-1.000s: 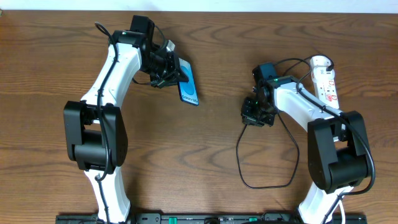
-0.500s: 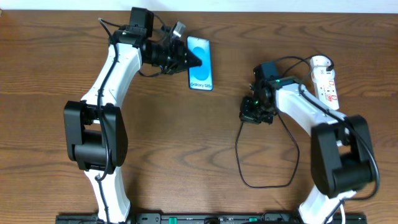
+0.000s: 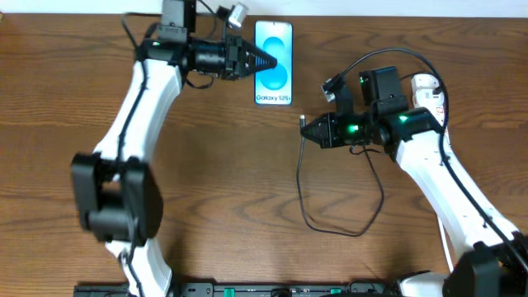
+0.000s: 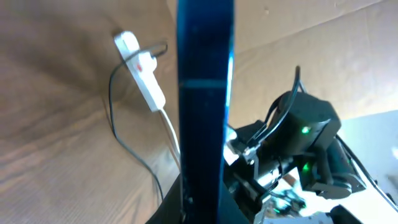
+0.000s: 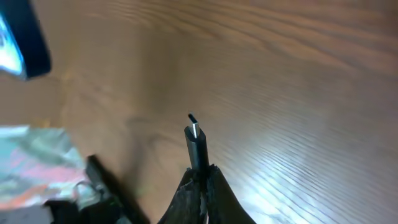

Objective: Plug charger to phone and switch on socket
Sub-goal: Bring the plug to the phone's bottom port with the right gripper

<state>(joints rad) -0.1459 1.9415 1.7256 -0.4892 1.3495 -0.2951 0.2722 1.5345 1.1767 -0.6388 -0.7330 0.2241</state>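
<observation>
The right pincer [image 5: 200,171] clamps the charger [image 5: 196,146] just behind its tip, so the tip juts free for plugging in. The left pincer [image 3: 262,63] grips the phone [image 3: 276,78] by one long side, leaving its bottom end clear. The socket [image 3: 427,89] lies on the desk [image 3: 247,190] beyond the right arm.

The phone [image 3: 273,76] is a slim rectangle with a bright cyan screen facing up and "Galaxy S25+" along its near edge; it sits at the far middle of the scene, gripped at its left edge by the left end effector [image 3: 266,62]; the charger [image 3: 307,216] is a thin black cable whose small plug tip [image 5: 195,132] juts from the right end effector [image 5: 202,175], pointing toward the far side, the slack looping over the worktop [image 3: 231,190] toward the near side and back; the socket [image 4: 143,73], white with red marking, lies at the far right.
</observation>
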